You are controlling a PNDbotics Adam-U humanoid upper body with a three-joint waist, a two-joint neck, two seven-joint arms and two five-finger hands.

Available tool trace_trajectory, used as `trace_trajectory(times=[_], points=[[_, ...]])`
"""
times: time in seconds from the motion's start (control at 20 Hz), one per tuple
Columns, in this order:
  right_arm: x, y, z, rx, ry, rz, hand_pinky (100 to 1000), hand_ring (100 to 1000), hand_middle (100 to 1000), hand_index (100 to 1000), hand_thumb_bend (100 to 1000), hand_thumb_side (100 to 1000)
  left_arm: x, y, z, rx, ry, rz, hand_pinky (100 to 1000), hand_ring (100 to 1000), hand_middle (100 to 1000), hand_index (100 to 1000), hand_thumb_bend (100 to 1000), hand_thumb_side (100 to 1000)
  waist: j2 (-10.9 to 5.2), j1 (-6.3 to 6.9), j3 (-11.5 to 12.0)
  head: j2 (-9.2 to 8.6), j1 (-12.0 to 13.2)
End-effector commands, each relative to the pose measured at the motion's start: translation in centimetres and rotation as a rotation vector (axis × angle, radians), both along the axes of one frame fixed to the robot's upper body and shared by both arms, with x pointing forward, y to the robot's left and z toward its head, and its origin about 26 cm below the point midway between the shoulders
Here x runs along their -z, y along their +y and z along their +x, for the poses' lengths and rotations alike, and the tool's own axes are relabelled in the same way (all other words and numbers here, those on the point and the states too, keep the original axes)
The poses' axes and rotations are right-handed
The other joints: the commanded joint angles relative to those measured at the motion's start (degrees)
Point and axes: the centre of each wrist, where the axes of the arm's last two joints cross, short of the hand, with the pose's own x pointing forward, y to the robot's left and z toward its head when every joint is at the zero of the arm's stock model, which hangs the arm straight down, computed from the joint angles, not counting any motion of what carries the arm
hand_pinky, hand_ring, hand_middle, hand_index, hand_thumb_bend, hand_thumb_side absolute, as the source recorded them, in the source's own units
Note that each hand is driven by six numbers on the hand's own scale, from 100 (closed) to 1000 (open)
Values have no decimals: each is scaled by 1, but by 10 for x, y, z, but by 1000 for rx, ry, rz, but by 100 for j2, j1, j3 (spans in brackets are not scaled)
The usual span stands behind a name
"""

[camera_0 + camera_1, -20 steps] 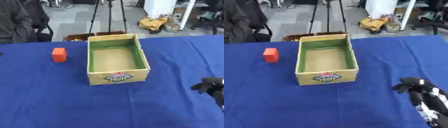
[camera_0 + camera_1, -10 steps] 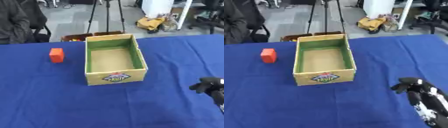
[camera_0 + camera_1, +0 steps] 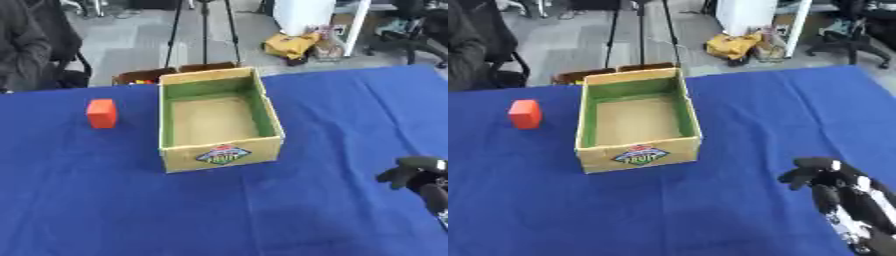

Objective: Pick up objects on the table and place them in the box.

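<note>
An orange-red block [image 3: 101, 113] stands on the blue table [image 3: 105, 200], to the left of the box and a little apart from it. The cardboard box [image 3: 219, 120] has green inner walls, a tan floor and a fruit label on its front; nothing shows inside it. My right hand [image 3: 820, 176] comes in at the lower right corner, well to the right of the box and nearer to me. Its fingers are curled and hold nothing. My left hand shows in neither view.
Beyond the table's far edge are a tripod [image 3: 203, 30], a seated person in dark clothes [image 3: 26, 45] at the upper left, a yellow bag [image 3: 293, 45] on the floor and an open carton [image 3: 149, 76] just behind the box.
The whole picture has slid slightly left, so the camera moved. The block, the box and my right hand keep their places relative to one another.
</note>
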Motion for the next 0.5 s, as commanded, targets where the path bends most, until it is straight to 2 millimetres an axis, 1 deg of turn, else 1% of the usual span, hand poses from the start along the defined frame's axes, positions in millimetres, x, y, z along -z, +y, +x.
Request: trace_trajectory(times=[0.05,0.2,0.3,0.35,0.4,0.5], points=[[-7,0,1,-19,-15,-15,799,718,548,810,100,476,-3,7,18,-64,27,95,657,784,747,886,642,255,-102,28,-78,-90,42],[-9,3,2,-37,-16,-20,799,718,548,810,100,478,0,10,36,-120,51,146,677,799,777,903,670,257,-88,103,-250,-145,64],[-11,5,2,-51,-22,-24,799,718,548,811,100,479,3,15,45,-170,71,168,691,814,800,920,684,293,-61,154,-391,-206,86],[-12,6,3,-57,-25,-26,799,718,548,811,100,479,5,18,48,-200,82,177,692,815,802,921,686,294,-46,176,-458,-233,93],[-13,7,3,-63,-27,-27,800,718,548,811,100,483,6,22,50,-236,92,187,703,821,816,930,717,290,-23,208,-547,-270,109],[-14,9,3,-68,-29,-30,800,718,547,810,100,489,8,30,52,-306,104,206,706,824,823,936,735,284,12,274,-721,-330,147]])
